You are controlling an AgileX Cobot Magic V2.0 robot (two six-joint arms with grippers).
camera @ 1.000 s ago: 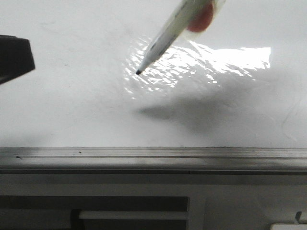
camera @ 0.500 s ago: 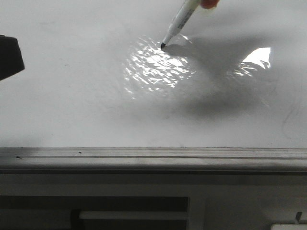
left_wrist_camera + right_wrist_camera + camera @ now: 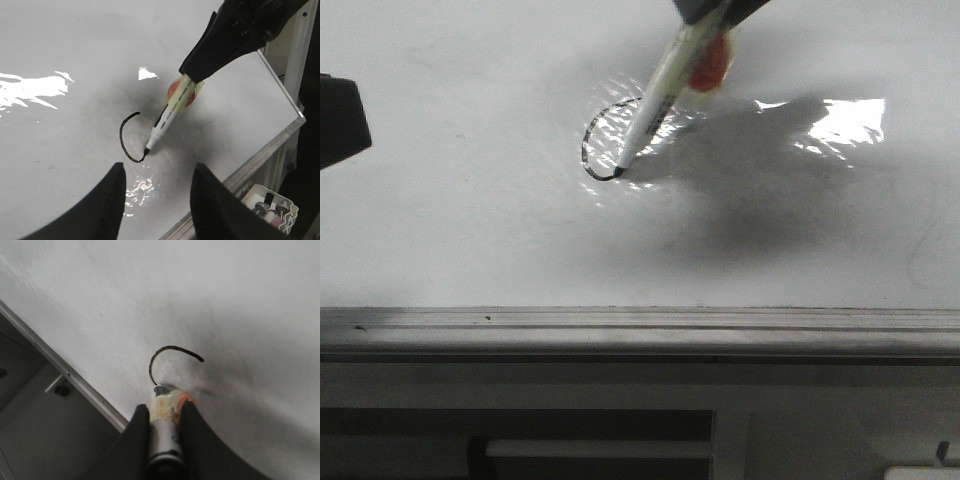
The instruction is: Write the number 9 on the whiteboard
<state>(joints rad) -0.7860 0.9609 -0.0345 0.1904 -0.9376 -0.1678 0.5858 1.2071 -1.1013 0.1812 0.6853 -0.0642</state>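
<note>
Down and leftward sweeps the marker (image 3: 655, 95), gripped by the right pincer (image 3: 163, 412), half-looping the number 9 (image 3: 595, 145) — keep steady pressure closing it.

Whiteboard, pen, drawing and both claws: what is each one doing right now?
whiteboard: mostly blank, glare patch.
number 9: only a curved arc drawn so far.
marker pen: uncapped, tip touching the board at the arc's end.
right claw: shut on the marker pen.
left claw: open, empty, above the board.

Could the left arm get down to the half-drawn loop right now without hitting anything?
Probably not cleanly. The left claw hovers open near the number 9, but the marker in the right claw is touching the stroke's end.
</note>
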